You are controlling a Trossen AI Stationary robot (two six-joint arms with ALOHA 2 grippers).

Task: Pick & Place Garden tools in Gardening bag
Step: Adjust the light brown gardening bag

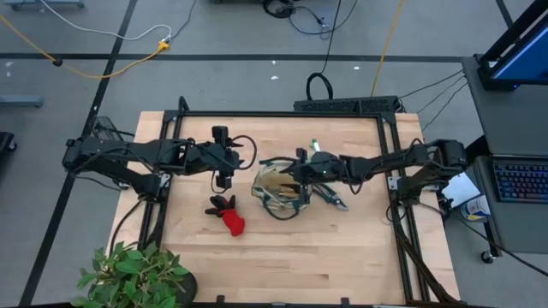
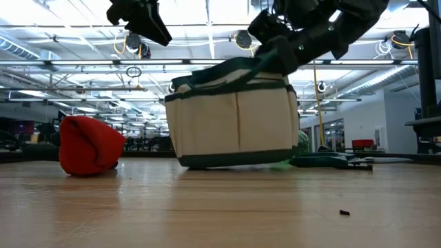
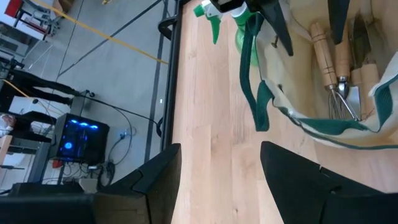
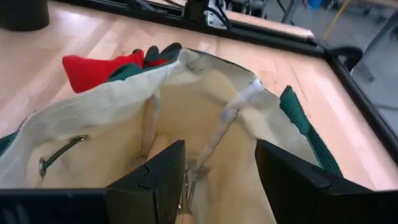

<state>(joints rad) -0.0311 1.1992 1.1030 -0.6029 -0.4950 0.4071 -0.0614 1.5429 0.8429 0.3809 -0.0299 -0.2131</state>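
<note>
The beige gardening bag [image 1: 276, 190] with its dark green rim stands mid-table on its base, its right side a little raised in the low view [image 2: 234, 124]. Wooden-handled tools [image 3: 326, 50] lie inside it. My right gripper [image 4: 219, 180] is open in the bag's mouth, near its right rim [image 2: 275, 48]. My left gripper [image 3: 217, 180] hangs open above the table, left of the bag. The red-and-black glove [image 1: 231, 218] lies on the table near the bag's left. The green spray bottle [image 1: 315, 145] lies beyond the bag, and the pruning shears [image 1: 336, 199] lie to its right. My right gripper reaches into the bag's mouth, slanting down from the table's right. Its fingers stand close to the green rim and loop handle [image 2: 265, 62]. Whether they touch the cloth, I cannot tell.
A leafy potted plant [image 1: 128, 274] stands at the table's near left corner. A black metal frame [image 1: 282, 114] runs along the table's far edge and sides. Bare wood lies between the bag and the near edge.
</note>
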